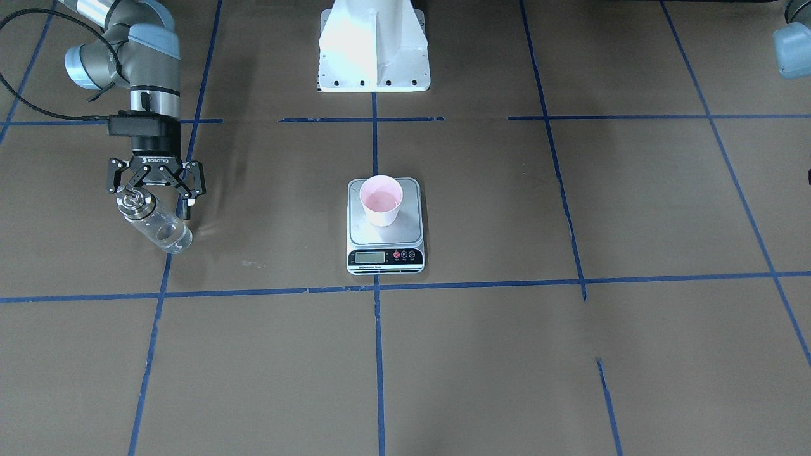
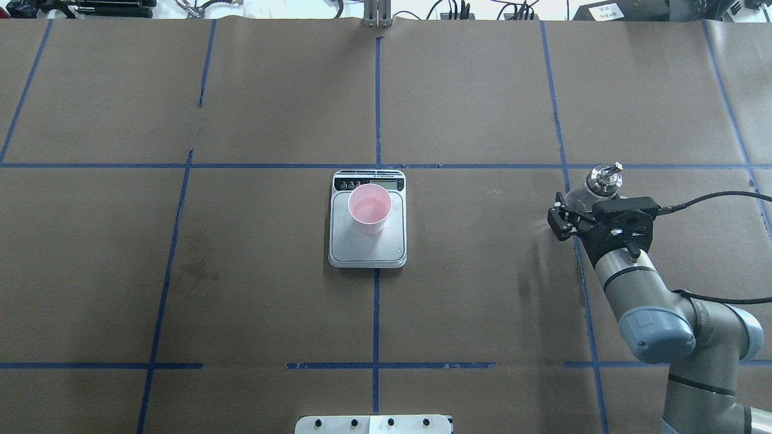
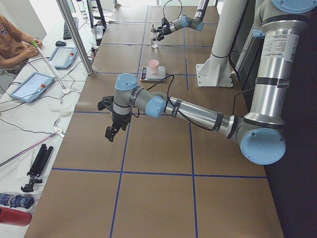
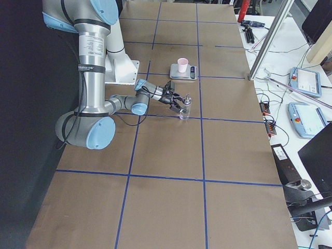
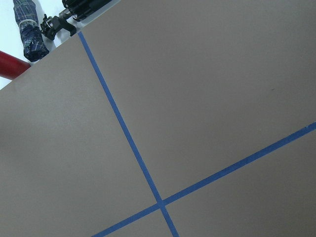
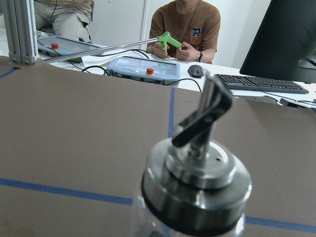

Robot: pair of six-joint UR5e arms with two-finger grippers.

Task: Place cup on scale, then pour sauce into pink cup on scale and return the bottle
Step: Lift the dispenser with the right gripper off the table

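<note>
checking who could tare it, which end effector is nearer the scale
Right. The right end effector is at the bottle, to the scale's right. The left end effector hangs farther off, on the scale's other side.

Leaving broad bare worktop [image 2: 482, 289] open between the scale [image 2: 368, 250] and the bottle [image 1: 161, 228]. Blocking the centre with only the cup [image 2: 370, 208] standing on the scale. Crowding the bottle's neck from the robot's side with the wide-spread right pincer [image 1: 155, 195].
</note>
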